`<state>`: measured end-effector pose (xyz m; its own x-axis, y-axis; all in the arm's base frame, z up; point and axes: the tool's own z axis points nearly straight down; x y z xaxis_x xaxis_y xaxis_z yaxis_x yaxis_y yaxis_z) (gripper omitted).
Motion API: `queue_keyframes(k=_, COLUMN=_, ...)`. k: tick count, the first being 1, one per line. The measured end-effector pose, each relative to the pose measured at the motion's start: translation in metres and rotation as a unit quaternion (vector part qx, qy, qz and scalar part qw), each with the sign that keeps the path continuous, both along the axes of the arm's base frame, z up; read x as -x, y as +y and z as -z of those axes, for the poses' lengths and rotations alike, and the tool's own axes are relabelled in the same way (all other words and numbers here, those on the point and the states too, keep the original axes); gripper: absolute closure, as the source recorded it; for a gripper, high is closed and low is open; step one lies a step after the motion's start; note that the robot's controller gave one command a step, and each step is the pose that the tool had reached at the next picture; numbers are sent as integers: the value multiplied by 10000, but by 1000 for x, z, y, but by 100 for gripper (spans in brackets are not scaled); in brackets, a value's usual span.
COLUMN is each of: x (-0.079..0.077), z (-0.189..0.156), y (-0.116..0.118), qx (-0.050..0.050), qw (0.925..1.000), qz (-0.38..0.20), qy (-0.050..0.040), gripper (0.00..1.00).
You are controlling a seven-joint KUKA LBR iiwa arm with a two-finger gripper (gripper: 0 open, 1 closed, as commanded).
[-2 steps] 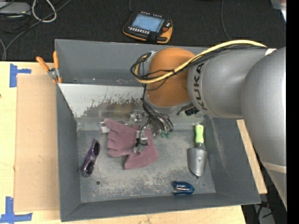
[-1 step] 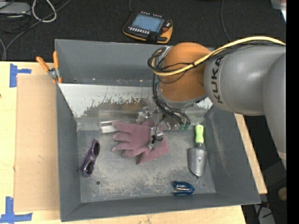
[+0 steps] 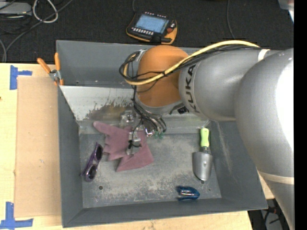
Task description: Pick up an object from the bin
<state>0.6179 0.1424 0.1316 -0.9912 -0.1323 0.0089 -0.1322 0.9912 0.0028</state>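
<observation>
Grey bin [image 3: 158, 181] floor: a mauve cloth [image 3: 140, 160] lies crumpled centre-left, the gripper [image 3: 132, 145] down on its upper fold, wide or pinched I cannot tell. Grasp stage, probably; next, a firm pinch and lift. Purple sunglasses [image 3: 91, 162] lie just left.

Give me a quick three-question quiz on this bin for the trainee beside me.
1. True or false: the gripper is over the mauve cloth.
2. What colour is the handle of the trowel?
3. Which lies nearest the left wall of the bin? A) trowel B) purple sunglasses C) mauve cloth

Key: 1 true; 2 green; 3 B.
</observation>
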Motion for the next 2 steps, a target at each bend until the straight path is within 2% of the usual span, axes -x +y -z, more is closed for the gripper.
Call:
queue_keyframes(k=1, x=-3, z=55, y=-40, qx=-11, qw=10000, qz=-20, qy=-13, gripper=0)
queue_keyframes(k=2, x=12, z=55, y=23, qx=-35, qw=9849, qz=1727, qy=-105, gripper=100)
